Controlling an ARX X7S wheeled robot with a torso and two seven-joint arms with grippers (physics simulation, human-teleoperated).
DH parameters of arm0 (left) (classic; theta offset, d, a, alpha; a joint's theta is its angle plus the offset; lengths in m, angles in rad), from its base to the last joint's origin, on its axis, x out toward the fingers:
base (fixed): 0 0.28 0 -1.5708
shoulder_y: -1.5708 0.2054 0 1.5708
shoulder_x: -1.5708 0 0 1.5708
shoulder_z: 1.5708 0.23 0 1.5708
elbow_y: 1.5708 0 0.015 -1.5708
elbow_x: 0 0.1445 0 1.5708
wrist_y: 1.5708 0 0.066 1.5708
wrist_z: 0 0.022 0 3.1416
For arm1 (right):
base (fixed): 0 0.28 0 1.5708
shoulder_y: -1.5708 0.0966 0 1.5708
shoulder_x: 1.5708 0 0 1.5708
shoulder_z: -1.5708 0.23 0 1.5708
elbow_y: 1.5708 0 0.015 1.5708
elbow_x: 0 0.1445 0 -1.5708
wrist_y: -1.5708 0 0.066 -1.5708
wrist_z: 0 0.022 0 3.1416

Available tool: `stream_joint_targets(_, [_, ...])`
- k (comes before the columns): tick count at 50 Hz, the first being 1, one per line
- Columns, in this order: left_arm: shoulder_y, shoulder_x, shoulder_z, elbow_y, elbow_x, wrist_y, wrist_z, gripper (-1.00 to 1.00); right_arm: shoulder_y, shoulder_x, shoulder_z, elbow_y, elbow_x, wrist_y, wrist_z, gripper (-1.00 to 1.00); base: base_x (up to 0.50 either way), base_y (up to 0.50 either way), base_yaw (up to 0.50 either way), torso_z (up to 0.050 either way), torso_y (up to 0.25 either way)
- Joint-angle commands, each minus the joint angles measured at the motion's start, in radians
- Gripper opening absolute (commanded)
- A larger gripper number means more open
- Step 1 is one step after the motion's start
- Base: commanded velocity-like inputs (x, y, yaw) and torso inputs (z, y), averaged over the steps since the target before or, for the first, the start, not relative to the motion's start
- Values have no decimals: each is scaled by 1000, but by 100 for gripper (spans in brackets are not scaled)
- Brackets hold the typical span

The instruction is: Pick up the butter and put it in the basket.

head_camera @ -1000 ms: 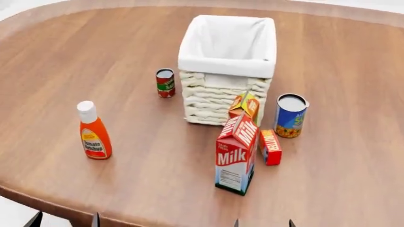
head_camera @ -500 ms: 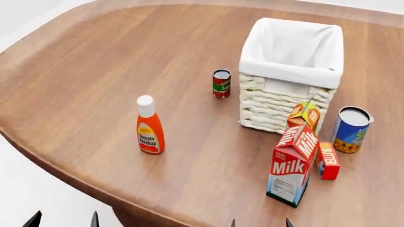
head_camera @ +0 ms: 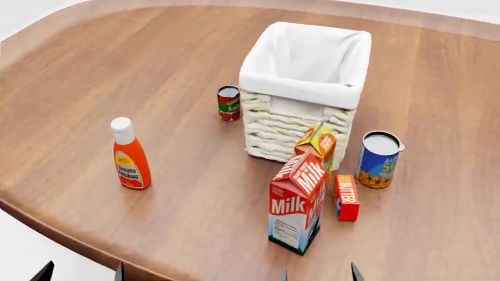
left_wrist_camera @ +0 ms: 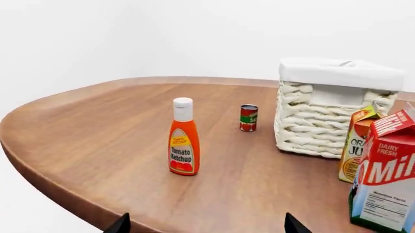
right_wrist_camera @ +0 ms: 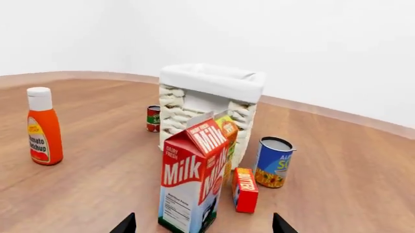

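Observation:
The butter [head_camera: 346, 197] is a small red box standing on the wooden table, just right of the Milk carton [head_camera: 298, 202] and in front of the basket [head_camera: 303, 88]. It also shows in the right wrist view [right_wrist_camera: 245, 189], beside the Milk carton [right_wrist_camera: 194, 179]; the basket [right_wrist_camera: 207, 104] stands behind. The butter is hidden in the left wrist view, where the basket [left_wrist_camera: 334, 107] shows. My left gripper [head_camera: 81, 273] and right gripper [head_camera: 319, 274] are open and empty at the near table edge, only their fingertips in view. The left gripper [left_wrist_camera: 204, 225] and right gripper [right_wrist_camera: 203, 224] hold nothing.
An orange juice carton [head_camera: 317, 143] leans against the basket's front. A blue can [head_camera: 379, 159] stands right of the butter, a small red can [head_camera: 228, 103] left of the basket, a ketchup bottle [head_camera: 130, 156] further left. The table's curved edge [head_camera: 70, 234] runs near the grippers.
The head view has swung back rightward, so everything on the table now appears shifted left compared with half a second ago. The objects have not moved on the table. Both grippers stay open.

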Motion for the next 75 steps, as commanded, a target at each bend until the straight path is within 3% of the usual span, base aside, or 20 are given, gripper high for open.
stream_joint_targets(1, [-1, -11, 8, -1, -9, 3, -9, 100, 2, 12, -20, -15, -29, 57, 23, 100, 0, 0, 0, 0, 0])
stream_joint_targets(15, [1, -20, 21, 2, -15, 6, -20, 100, -6, 14, -10, -17, -29, 37, 63, 100, -64, 200, 0, 0, 0])
stream_joint_targets(29, [-3, -29, 29, 3, -25, 3, -29, 100, -5, 14, -3, -21, 13, 39, 60, 100, 0, 0, 357, 0, 0])
stream_joint_targets(57, [-16, -48, 36, 11, -54, -7, -40, 100, -6, 26, -15, -27, 5, 36, 102, 100, 123, -421, 0, 0, 0])
stream_joint_targets(67, [-157, -98, -71, 2, -146, -71, -51, 100, -41, 32, 6, -71, 16, 15, 130, 100, 89, -10, 0, 0, 0])
stream_joint_targets(75, [-190, -144, -124, 67, -203, -146, -68, 100, -45, 33, 10, -73, 30, 18, 136, 100, 500, 70, 0, 0, 0])
